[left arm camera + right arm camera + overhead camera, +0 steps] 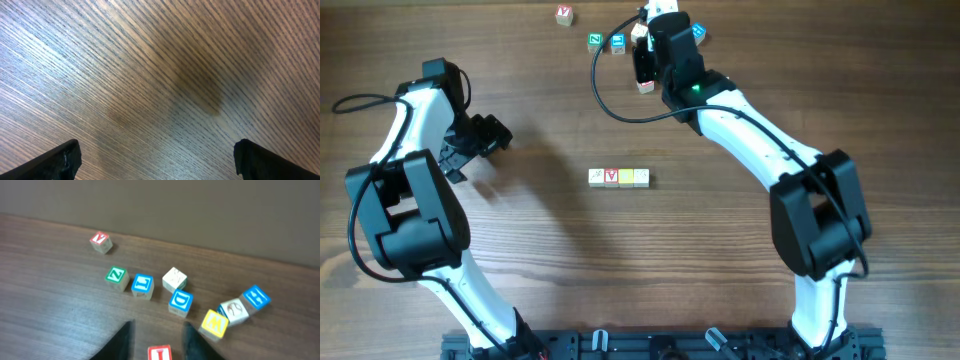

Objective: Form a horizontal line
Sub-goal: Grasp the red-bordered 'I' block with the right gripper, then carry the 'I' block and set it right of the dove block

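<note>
See a row of four cubes (619,177) at mid-worktop (520,250), set side by side and touching in one straight left-to-right line. Read them from the overhead view's left as a cream cube (597,177) with a faint mark, a red V cube (611,177), a yellow cube (626,177) and a pale cube (641,177) with no readable face. Find the red I cube (160,354) well apart from that row, up toward the far edge, sitting below the fingers (126,340) of the right pincer (158,327). Judge that pincer partly parted, with a strip of wood showing on either side of the cube. Sits clear of both fingers, though they are blurred in the wrist view. See it resting on the wood, not raised off it. Note loose cubes scattered beyond the fingers: a green Z cube (117,276) just beside a blue L cube (142,285), then an off-white cube (174,279) and a blue D cube (180,301). Off to one side, see a close cluster of a yellow lettered cube (215,323), a white cube (234,311) and a blue cube (256,296). Spot a red-lettered cube (101,242) alone, nearest the edge. Find the left pincer (157,155) spread wide over bare wood grain, gripping nothing, well away from the row on the left side.
</note>
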Available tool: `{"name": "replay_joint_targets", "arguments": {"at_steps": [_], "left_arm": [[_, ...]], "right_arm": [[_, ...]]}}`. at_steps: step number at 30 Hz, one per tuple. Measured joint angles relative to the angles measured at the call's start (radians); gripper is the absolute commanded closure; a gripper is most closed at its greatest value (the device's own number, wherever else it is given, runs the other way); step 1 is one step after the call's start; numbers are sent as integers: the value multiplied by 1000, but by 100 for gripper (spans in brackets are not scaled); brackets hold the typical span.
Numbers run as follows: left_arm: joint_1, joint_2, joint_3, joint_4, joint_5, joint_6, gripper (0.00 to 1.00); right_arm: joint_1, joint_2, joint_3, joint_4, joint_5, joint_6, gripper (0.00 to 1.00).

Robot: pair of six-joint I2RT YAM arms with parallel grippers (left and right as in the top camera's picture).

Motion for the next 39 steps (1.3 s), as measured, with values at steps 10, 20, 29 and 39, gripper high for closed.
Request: {"name": "replay_joint_targets", "arguments": {"at_steps": [10,20,29,39], "left_arm": [[0,0,0,0,0,0,0],[0,0,0,0,0,0,0],[0,0,0,0,0,0,0],[0,0,0,0,0,0,0]], "right_arm": [[0,171,0,191,-3,-71,21],[-19,274,0,136,-3,-75,59],[-19,217,0,-19,-5,-74,76],[-19,-266,18,-669,-31,169,82]]}}
